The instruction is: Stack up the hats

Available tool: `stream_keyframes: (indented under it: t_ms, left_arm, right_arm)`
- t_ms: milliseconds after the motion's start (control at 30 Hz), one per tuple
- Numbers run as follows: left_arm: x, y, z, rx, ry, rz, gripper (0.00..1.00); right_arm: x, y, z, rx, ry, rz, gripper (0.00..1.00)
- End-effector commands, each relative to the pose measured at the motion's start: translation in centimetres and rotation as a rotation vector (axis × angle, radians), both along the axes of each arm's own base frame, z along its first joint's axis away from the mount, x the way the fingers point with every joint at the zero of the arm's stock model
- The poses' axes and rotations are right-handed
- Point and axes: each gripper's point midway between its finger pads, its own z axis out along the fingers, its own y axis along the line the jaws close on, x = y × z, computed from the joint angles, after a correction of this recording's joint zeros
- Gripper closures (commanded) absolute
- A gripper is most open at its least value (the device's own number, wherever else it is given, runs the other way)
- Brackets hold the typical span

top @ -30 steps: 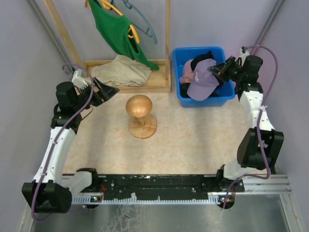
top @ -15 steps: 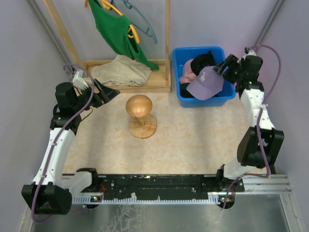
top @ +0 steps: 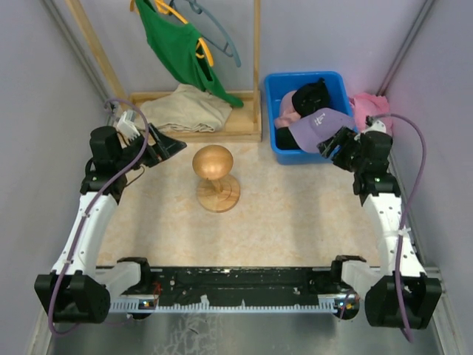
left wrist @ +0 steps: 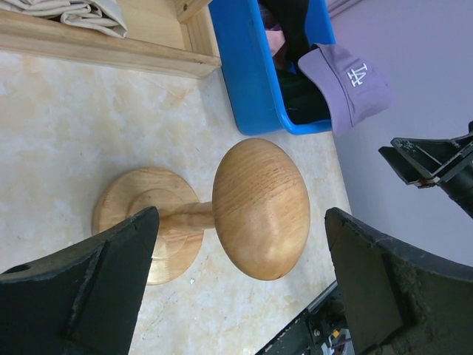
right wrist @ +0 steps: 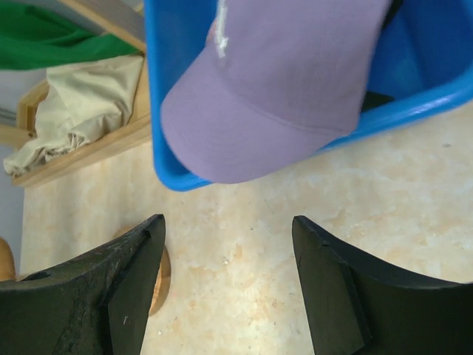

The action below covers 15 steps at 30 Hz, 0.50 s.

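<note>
Inside blue bin, lavender cap partly hides pink cap, black cap.

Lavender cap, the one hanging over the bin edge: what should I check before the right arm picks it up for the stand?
1. Right gripper open and empty: ok.
2. Lavender cap on top of the pile, overhanging the blue bin rim: ok.
3. Cap between the right fingers: not ok, it lies ahead of them.
4. Wooden stand bare: ok.
5. Left gripper open, apart from the stand: ok.
6. Cap free of the hats beneath: cannot tell.
</note>
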Motion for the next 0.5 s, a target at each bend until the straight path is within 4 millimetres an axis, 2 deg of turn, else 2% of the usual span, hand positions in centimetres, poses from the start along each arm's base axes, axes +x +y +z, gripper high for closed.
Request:
stream_keyframes:
  t_ms: [0,133,200,267,467]
  left_arm:
    - [-0.2,-0.2,0.1,0.011,-0.028,-0.026,0.01]
    - [-0.4,0.0,0.5,0.024,-0.041,-0.014,0.01]
    - [-0.5,0.3,0.6,0.037,-0.049,-0.004,0.01]
    - [-0.7,0.4,0.6,0.046,-0.053,0.004,0.01]
    - [-1.2,0.5,0.0,0.045,-0.045,0.005,0.01]
  right_arm:
    - [0.5,2.7,2.5,-0.129,-0.069,0.088,0.31]
    - [1.2,6.4,3.6,-0.387,-0.077,0.130,0.30]
    - [1.9,7.4,3.9,-0.516,-0.059,0.116,0.29]
    - [3.0,7.4,4.5,-0.628,-0.045,0.075,0.29]
    - [6.4,6.8,4.4,-0.928,0.025,-0.027,0.31]
